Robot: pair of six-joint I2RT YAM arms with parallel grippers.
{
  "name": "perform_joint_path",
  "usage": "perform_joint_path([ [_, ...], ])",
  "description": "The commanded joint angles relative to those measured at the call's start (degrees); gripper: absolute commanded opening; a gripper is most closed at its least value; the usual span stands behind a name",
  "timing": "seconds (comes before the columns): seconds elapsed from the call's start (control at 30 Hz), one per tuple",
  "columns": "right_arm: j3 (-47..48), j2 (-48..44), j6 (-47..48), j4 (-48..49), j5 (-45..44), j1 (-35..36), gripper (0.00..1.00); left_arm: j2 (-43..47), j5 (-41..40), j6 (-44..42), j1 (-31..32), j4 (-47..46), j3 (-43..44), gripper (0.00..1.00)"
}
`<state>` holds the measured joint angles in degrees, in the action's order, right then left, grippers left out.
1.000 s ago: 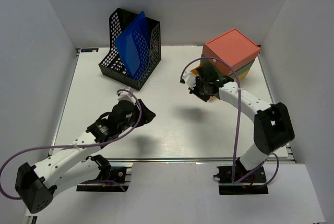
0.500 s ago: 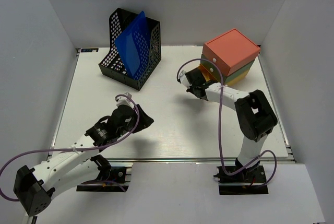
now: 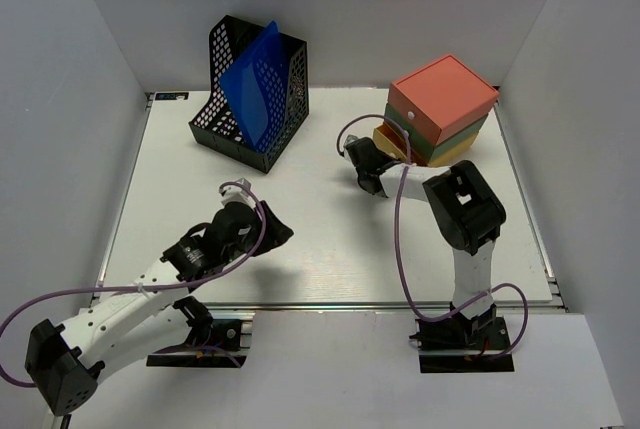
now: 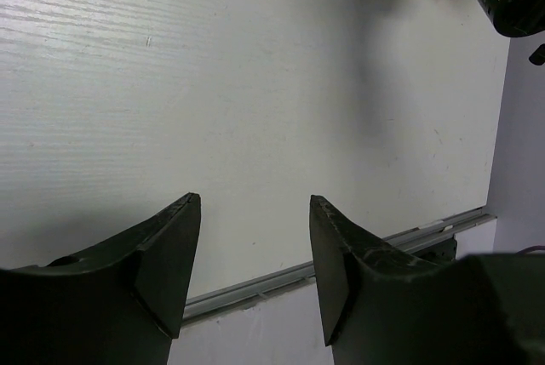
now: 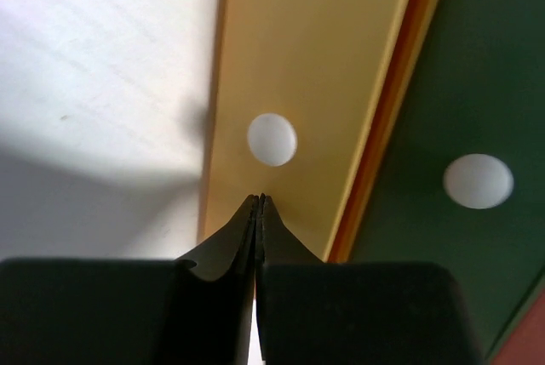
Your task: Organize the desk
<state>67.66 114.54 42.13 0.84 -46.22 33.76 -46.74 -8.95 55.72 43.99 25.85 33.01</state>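
While the left end effector (image 4: pixel 254 201) hovers spread above the desk (image 3: pixel 330 239), right end effector (image 5: pixel 259 199) sits clamped.

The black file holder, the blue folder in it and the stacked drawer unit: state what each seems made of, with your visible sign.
File holder: probably matte black metal mesh, going by its regular holes; moulded plastic is possible. Blue folder: thin plastic sheet, bowed and faintly glossy. Drawer unit: smooth matte coloured faces with white knobs; plastic or painted wood, unclear.

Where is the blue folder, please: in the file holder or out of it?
In: the blue folder leans inside the black mesh file holder, its top above the rim.
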Motion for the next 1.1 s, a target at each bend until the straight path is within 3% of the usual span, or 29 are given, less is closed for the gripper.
perform_joint_path([
  [0.0,0.3,0.2,3.3,7.7,-4.8,-0.2,0.0,1.6,-1.2,-0.4,0.2,1.0,1.0,0.64],
  [0.27,-0.6,2.5,8.9,15.2,-7.8,-0.8,0.0,1.8,-1.6,-0.8,0.2,1.4,1.0,0.64],
  [0.9,-1.8,3.0,10.3,15.9,-8.1,-3.4,0.0,2.0,-1.3,-0.6,0.2,1.2,0.6,0.64],
  [1.0,-1.0,-0.3,5.9,8.8,-4.3,-3.0,0.0,2.0,-1.3,-0.8,0.2,1.2,0.8,0.64],
  [1.07,4.0,-6.3,-3.2,-10.4,10.8,-2.4,0.0,2.4,-1.0,-1.1,0.2,0.8,0.9,0.64],
])
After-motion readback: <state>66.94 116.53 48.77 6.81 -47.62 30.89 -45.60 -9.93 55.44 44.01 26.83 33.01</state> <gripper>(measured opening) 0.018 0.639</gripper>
